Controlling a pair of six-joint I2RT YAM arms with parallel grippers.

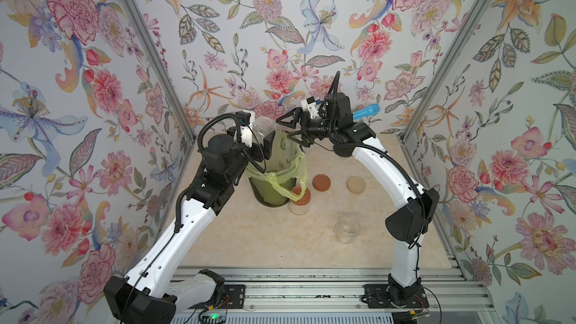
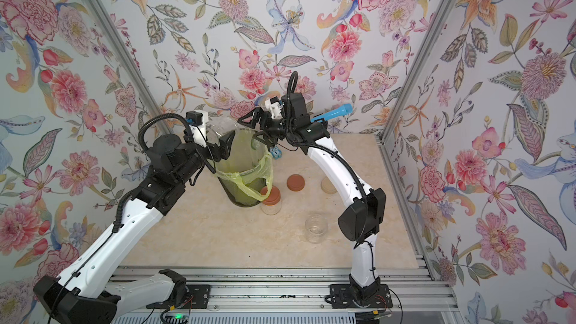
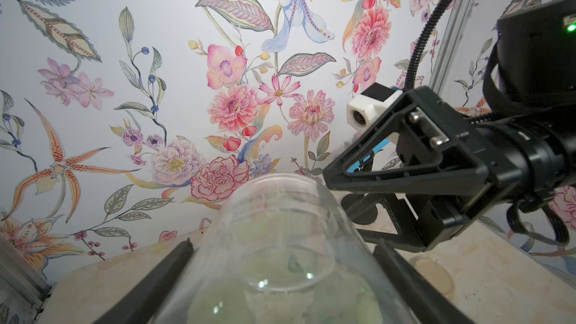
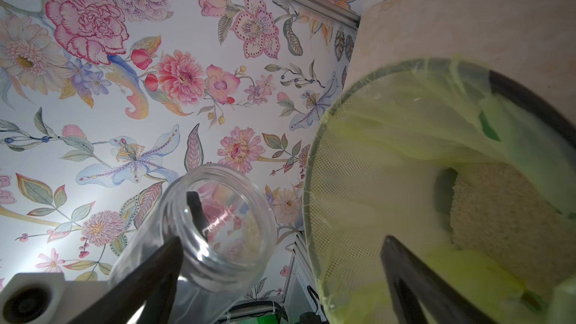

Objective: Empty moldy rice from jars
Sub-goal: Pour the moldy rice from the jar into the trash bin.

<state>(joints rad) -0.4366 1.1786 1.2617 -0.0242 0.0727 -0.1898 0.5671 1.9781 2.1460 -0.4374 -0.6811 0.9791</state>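
Glass jar (image 1: 265,125), clear, smooth and round, seen tilted at the mesh bin (image 1: 265,196) in both top views. The left gripper (image 1: 260,140) is clamped on it; the right gripper (image 1: 292,129) is spread wide and empty.

Left wrist: the jar's wall is slick in the jaws, so it may slip.

Right wrist: grainy beige moldy rice (image 4: 498,207) lies in the yellow-green bag (image 4: 389,113). The jar mouth sits beside the rim, so stray grains may fall outside.

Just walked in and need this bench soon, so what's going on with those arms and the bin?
The left gripper holds a clear round jar, lid off, tipped over the dark mesh bin lined with a yellow-green bag; pale grainy rice lies inside. The right gripper hangs open by the bin's rim. On the beige table stand one empty open jar and one jar capped with a reddish-brown lid; a reddish-brown lid and a beige lid lie loose nearby.
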